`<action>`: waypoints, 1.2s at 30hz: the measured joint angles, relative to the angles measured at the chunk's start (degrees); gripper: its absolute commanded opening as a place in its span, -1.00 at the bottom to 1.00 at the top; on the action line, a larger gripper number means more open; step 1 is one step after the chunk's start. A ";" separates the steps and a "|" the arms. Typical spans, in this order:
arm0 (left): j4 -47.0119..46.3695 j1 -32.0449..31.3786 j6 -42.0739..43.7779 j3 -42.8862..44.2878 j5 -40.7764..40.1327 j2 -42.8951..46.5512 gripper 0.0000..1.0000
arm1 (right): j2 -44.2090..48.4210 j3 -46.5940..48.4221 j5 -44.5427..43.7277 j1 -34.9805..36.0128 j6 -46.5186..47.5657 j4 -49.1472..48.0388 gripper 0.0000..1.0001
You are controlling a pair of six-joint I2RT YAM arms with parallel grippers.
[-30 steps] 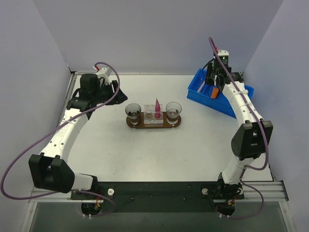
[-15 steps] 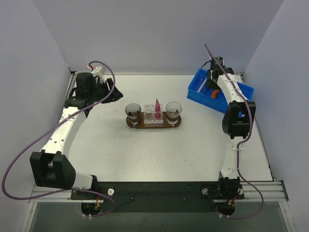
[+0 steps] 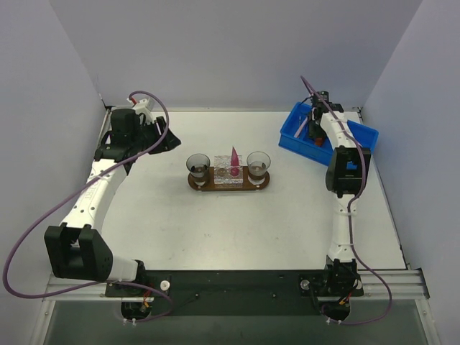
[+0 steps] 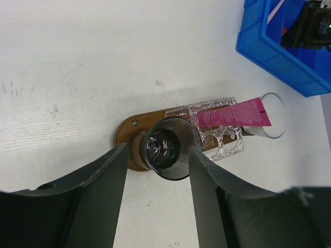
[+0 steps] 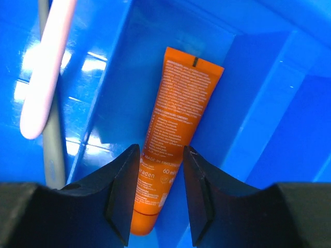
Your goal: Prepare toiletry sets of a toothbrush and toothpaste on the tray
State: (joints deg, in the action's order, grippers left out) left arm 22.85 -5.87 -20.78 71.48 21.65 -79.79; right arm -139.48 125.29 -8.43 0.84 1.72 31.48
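I counted two toothpaste tubes: one magenta tube (image 4: 232,113) on the tray (image 4: 129,132) between two glasses (image 4: 168,147), and one orange tube (image 5: 176,119) in the blue bin (image 4: 258,46) beside two toothbrushes (image 5: 49,67). Right gripper (image 5: 160,152) was spread astride the orange tube; left gripper (image 4: 158,150) was spread, empty.

Orange tube (image 5: 173,135) and pink toothbrush (image 5: 49,67) lie together, upper right. Magenta tube (image 3: 234,159) stands on the brown tray (image 4: 125,138), centre frame.

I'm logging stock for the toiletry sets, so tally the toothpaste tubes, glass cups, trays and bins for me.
Toothpaste tubes: 2, the orange tube and the magenta tube
Glass cups: 2, the left cup and the right cup
Trays: 1
Bins: 1
Total: 6
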 measured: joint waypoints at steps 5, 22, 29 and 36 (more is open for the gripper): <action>0.04 0.33 -0.04 -0.44 0.02 0.04 0.19 | -1.38 0.09 -1.77 0.09 0.50 1.33 -0.28; 0.04 0.59 -0.11 -0.44 0.09 0.04 0.19 | -1.64 0.42 -3.37 0.31 0.22 2.84 -1.00; 0.02 0.74 -0.11 -0.44 0.37 0.07 0.19 | -0.59 0.13 -1.75 0.09 -1.01 3.02 -1.00; -0.04 0.74 -0.26 -0.42 1.11 0.07 0.19 | 6.03 -3.80 -0.11 -0.02 -3.26 1.29 -1.00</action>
State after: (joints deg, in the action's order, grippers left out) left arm 22.81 -5.13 -21.04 71.07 22.76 -79.72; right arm -133.45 121.49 -8.54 0.82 -1.54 32.77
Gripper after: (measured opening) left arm 0.594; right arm 0.032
